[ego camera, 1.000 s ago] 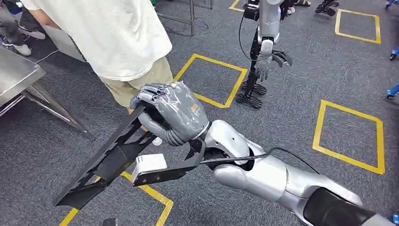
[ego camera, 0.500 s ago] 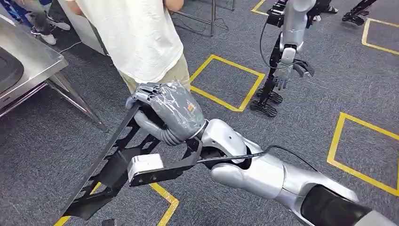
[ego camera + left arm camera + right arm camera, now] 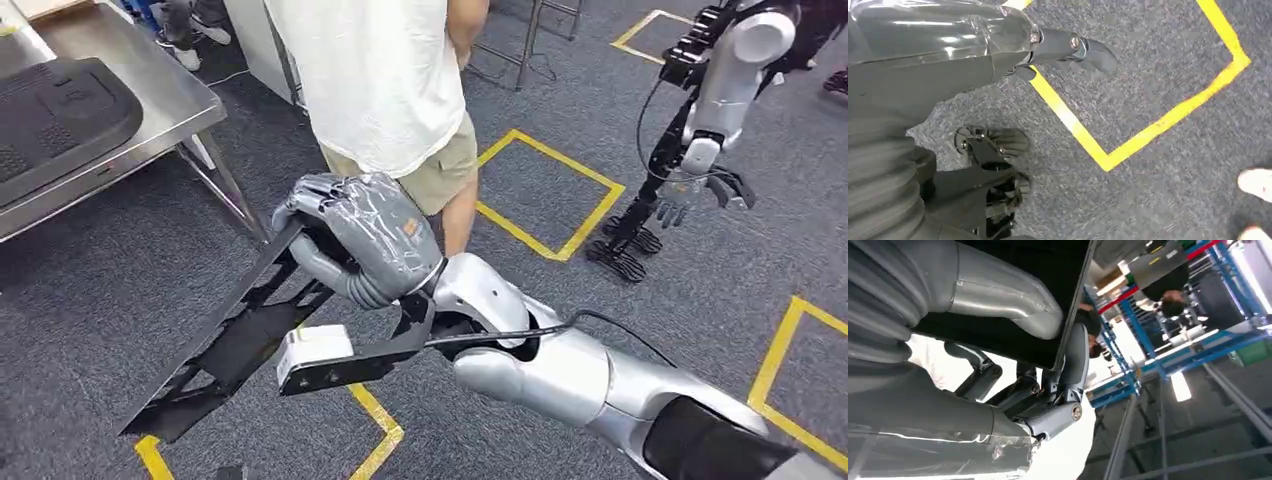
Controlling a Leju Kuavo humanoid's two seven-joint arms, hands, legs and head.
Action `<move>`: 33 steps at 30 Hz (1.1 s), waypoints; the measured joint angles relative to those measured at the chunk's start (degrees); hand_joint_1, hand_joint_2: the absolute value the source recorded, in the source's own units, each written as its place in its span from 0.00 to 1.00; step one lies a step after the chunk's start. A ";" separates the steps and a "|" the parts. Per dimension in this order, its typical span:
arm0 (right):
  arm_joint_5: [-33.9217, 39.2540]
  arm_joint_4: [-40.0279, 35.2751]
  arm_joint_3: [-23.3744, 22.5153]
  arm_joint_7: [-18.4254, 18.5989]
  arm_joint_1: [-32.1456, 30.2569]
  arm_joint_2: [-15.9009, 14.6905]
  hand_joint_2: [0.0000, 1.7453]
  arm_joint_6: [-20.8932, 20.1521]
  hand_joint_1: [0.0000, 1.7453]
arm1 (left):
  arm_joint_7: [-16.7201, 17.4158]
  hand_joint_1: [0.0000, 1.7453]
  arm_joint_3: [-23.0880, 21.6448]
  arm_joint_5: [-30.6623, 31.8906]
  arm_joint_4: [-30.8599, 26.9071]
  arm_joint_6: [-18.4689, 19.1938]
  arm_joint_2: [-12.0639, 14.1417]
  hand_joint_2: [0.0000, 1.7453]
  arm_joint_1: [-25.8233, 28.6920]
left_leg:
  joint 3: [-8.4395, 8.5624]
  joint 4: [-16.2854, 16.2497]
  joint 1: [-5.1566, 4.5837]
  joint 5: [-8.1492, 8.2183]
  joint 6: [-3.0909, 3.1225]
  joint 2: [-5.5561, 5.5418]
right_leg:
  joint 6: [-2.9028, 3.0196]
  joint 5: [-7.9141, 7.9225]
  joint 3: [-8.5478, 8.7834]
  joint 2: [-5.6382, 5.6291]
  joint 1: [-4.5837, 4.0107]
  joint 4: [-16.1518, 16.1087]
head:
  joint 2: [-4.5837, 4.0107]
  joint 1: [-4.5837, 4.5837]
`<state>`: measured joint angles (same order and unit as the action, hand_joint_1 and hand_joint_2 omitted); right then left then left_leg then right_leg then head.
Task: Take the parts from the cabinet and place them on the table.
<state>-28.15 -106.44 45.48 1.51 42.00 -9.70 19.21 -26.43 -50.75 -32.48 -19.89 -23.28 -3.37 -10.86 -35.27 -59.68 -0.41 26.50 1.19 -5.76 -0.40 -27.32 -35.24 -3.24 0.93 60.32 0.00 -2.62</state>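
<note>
The black frame part (image 3: 235, 340) is a long, flat, openwork panel, carried in the air above the carpet floor (image 3: 90, 300), its far end slanting down toward a yellow floor marking (image 3: 370, 420). It looks rigid and fairly light, probably moulded plastic or thin metal, with smooth edges that could slip; its length makes it likely to swing or lever in the grip, so a hold nearer its middle, across a crossbar, would seem steadier than one at the end. The right robot hand (image 3: 365, 240) is wrapped around the upper end of the part, fingers curled over its edge. The left robot hand (image 3: 1068, 50) hangs over the carpet, holding nothing, fingers loosely extended. A person in a white shirt (image 3: 370, 80) stands just beyond. The steel counter (image 3: 160, 110), already bearing a black moulded tray (image 3: 60, 110), lies ahead to the left.
</note>
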 joint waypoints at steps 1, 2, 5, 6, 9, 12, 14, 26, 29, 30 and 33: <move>0.00 0.00 0.00 0.00 0.04 -0.02 1.00 0.00 1.00 | -0.04 0.00 0.00 0.00 0.00 0.00 0.00 1.00 0.16 | -0.05 0.16 0.23 0.04 -0.38 -0.39 | 0.20 -0.10 0.06 0.35 -0.26 -0.01 | 0.00 0.02; 0.00 0.00 0.02 0.00 0.09 0.04 1.00 -0.02 1.00 | -0.04 0.00 0.00 0.00 0.00 0.00 0.00 1.00 0.28 | -0.04 0.30 0.43 -0.03 -0.74 -0.81 | 0.38 -0.07 0.16 0.72 -0.38 -0.04 | 0.00 0.04; -0.02 0.00 0.09 -0.02 0.45 0.20 1.00 -0.06 1.00 | -0.26 0.00 0.00 -0.24 0.00 -0.07 0.20 1.00 0.19 | -1.21 -3.21 -0.11 2.40 -1.72 2.80 | 1.18 0.17 1.03 2.70 0.37 -1.11 | 0.00 0.70; -0.02 0.00 0.13 -0.02 0.50 0.22 1.00 -0.09 1.00 | -0.26 0.00 0.00 -0.37 0.00 -0.07 0.20 1.00 0.08 | -3.28 -7.46 0.17 4.57 -2.18 4.10 | 1.31 0.08 1.17 3.40 0.34 -1.13 | 0.00 0.74; 0.00 0.02 0.17 -0.04 0.39 0.22 1.00 -0.09 1.00 | -0.28 0.00 0.00 -0.46 0.00 -0.09 0.20 1.00 0.30 | -8.71 -17.11 1.01 7.09 -3.03 5.12 | 1.36 -0.47 1.54 5.47 0.33 -1.08 | 0.00 0.83; 0.00 0.00 0.22 -0.04 0.41 0.22 1.00 -0.07 1.00 | -0.28 0.00 0.00 -0.46 0.00 -0.09 0.22 1.00 0.39 | -3.68 -5.98 1.50 0.13 -3.32 6.18 | 0.94 -1.15 2.40 7.17 0.51 -1.07 | 0.00 0.85; -0.02 0.02 0.22 -0.04 0.42 0.22 1.00 0.00 1.00 | -0.28 0.00 0.00 -0.39 0.00 -0.09 0.20 1.00 0.29 | -0.80 0.11 0.83 -1.06 -3.05 8.65 | 0.26 -1.71 2.91 7.98 0.06 -1.05 | 0.00 0.94; -0.07 0.00 0.26 -0.09 0.05 0.26 1.00 -0.04 1.00 | -0.15 0.00 0.00 -0.44 0.00 0.04 0.26 1.00 0.02 | 0.23 1.09 0.44 -0.87 0.35 2.44 | -0.75 -5.51 -5.00 3.29 0.12 12.92 | 0.00 -0.24; -0.11 0.04 0.37 -0.13 0.23 0.26 1.00 -0.11 1.00 | -0.26 0.00 0.00 -0.46 0.00 0.18 0.22 1.00 0.01 | 0.18 0.59 0.55 -0.30 -0.11 0.67 | 0.00 0.24 0.02 -1.45 0.31 0.37 | 0.00 -0.44; -0.18 0.04 0.50 -0.22 0.33 0.29 1.00 -0.09 1.00 | -0.30 0.00 0.02 -0.48 -0.02 0.35 0.22 1.00 -0.03 | -0.26 0.05 0.36 -0.23 -0.47 -0.14 | -0.23 0.31 0.06 -1.45 0.40 -0.79 | 0.00 -0.13; -0.31 0.07 0.68 -0.55 0.37 0.42 1.00 -0.04 1.00 | -0.68 0.00 0.00 -0.39 -0.02 0.92 0.22 1.00 0.26 | -0.42 0.63 0.96 -0.41 -1.64 -1.66 | 0.32 0.26 0.40 0.04 -0.04 -0.94 | 0.00 -0.28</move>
<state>-28.46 -106.38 46.16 0.96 42.37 -9.29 19.17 -27.10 -50.75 -32.87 -19.91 -22.36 -3.15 -10.60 -35.69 -59.05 0.55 26.09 -0.45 -7.42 -0.08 -27.06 -34.84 -3.20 0.89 59.38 0.00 -2.91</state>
